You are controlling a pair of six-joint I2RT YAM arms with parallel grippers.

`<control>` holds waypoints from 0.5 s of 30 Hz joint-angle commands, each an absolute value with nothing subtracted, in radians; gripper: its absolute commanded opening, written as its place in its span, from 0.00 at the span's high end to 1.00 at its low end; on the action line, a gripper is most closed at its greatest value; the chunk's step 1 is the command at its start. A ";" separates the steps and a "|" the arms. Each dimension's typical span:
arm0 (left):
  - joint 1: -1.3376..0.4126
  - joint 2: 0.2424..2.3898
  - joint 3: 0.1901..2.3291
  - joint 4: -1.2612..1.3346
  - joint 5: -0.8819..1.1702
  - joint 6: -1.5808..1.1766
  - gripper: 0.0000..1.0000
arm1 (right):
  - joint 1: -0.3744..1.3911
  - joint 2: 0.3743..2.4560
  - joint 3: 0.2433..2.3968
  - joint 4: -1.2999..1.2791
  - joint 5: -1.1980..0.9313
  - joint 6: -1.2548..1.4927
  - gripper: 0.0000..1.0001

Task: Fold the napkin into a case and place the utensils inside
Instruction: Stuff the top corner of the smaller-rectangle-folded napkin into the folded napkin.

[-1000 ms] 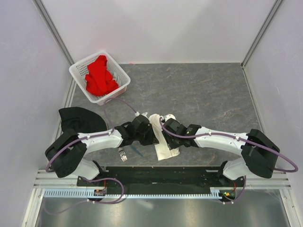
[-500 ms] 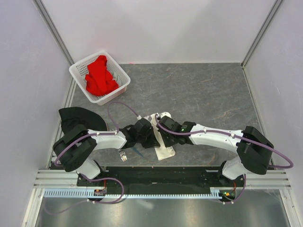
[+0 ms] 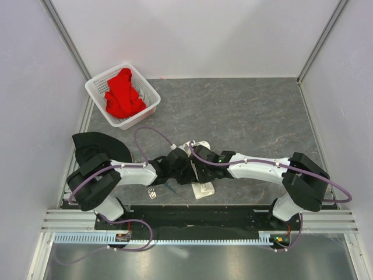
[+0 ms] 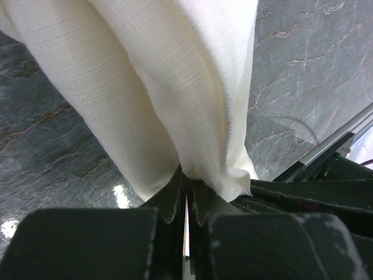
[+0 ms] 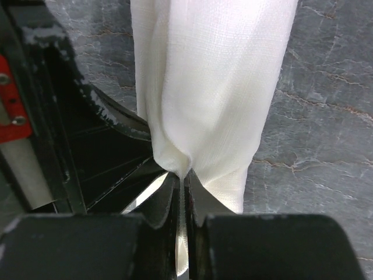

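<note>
The cream-white napkin [image 3: 203, 189] lies as a narrow bunched strip at the table's near middle, mostly covered by both wrists. My left gripper [image 3: 185, 169] is shut on its edge; the folds [image 4: 175, 87] rise straight out of the closed tips [image 4: 186, 181]. My right gripper [image 3: 197, 169] is shut on the napkin [image 5: 215, 87] from the other side, with cloth pinched between its tips [image 5: 182, 178]. The two grippers nearly touch. The silver fork [image 3: 151, 191] lies just left of them near the front edge. A thin blue spoon handle [image 3: 169, 187] shows beside it, partly under the left wrist.
A white perforated basket [image 3: 150, 93] holding a red cloth [image 3: 122, 93] stands at the back left. A black cloth [image 3: 96, 146] lies by the left wall. The black front rail [image 3: 198, 216] runs just in front of the napkin's near end.
Both grippers have closed on the napkin. The right arm has shifted left toward the left gripper, and the napkin now looks shorter and more bunched beneath them.
</note>
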State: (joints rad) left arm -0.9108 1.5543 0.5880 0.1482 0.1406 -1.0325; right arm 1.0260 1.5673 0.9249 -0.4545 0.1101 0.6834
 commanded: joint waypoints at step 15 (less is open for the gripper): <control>-0.925 1.426 0.477 0.060 0.117 -1.065 0.98 | 1.034 1.526 0.933 -0.431 0.118 0.732 0.92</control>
State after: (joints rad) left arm -0.9188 1.3808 0.4942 0.0471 0.1307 -1.0393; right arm 1.0260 1.5642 0.9234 -0.4412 0.1093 0.7116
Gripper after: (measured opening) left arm 0.025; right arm 0.087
